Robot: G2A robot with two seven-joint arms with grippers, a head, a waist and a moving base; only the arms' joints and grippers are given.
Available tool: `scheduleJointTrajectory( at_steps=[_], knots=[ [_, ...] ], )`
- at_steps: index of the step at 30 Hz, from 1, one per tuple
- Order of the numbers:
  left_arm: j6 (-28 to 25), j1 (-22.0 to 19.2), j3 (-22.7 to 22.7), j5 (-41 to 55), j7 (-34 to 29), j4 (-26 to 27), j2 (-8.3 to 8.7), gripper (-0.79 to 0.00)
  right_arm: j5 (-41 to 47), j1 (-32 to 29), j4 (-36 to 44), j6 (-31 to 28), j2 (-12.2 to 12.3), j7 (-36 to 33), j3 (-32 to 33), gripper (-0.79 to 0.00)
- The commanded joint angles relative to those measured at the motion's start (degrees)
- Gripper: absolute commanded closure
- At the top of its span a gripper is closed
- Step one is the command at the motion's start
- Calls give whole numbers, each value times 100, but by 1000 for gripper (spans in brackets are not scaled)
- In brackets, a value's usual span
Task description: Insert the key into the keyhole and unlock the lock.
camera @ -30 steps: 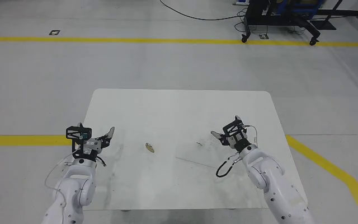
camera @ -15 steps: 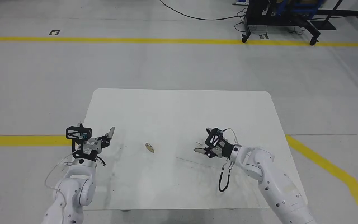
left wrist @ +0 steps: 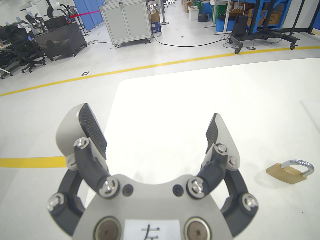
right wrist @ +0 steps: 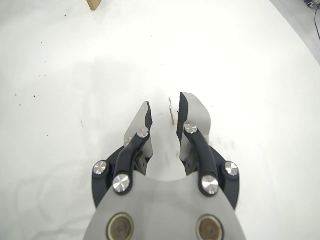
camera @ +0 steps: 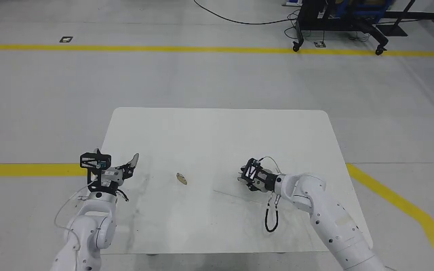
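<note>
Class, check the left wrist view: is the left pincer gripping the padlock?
No, the left pincer is open and empty, while the padlock lies apart from it on the table.

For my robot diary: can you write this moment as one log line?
right pincer: open around key | left pincer: open, empty | padlock: lying on table, untouched

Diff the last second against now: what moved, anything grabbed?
The right gripper swung inward across the table to the key and now brackets it, fingers open; nothing is grasped yet. The left gripper, open near the table's edge, and the padlock kept their places.
</note>
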State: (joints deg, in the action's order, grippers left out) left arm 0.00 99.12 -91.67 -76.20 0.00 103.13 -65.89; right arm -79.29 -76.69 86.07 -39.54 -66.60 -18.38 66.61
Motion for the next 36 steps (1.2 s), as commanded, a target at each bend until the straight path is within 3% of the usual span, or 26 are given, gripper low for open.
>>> scheduleJointTrajectory(
  at_steps=[1, 5, 6, 16, 25, 31, 36],
  knots=[
    [0, 0, 0, 0, 0, 0, 0, -785, -3, 54, -46, 3, -4, -69, -44, -265],
    [0, 0, 0, 0, 0, 0, 0, -785, -48, 170, -142, 94, -21, -121, -151, -126],
    [0, 0, 0, 0, 0, 0, 0, -785, -64, 189, -153, 109, -23, -123, -175, 0],
    [0, 0, 0, 0, 0, 0, 0, -785, -125, 132, 152, 40, 41, -61, -45, 0],
    [0, 0, 0, 0, 0, 0, 0, -785, 244, -88, 237, -92, 118, 669, 312, 0],
    [0, 0, 0, 0, 0, 0, 0, -785, 244, -88, 237, -92, 118, 669, 312, 0],
    [-508, -153, 154, -421, -172, 548, 25, -785, 229, -163, 247, -54, 124, 819, 313, 0]
  ],
)
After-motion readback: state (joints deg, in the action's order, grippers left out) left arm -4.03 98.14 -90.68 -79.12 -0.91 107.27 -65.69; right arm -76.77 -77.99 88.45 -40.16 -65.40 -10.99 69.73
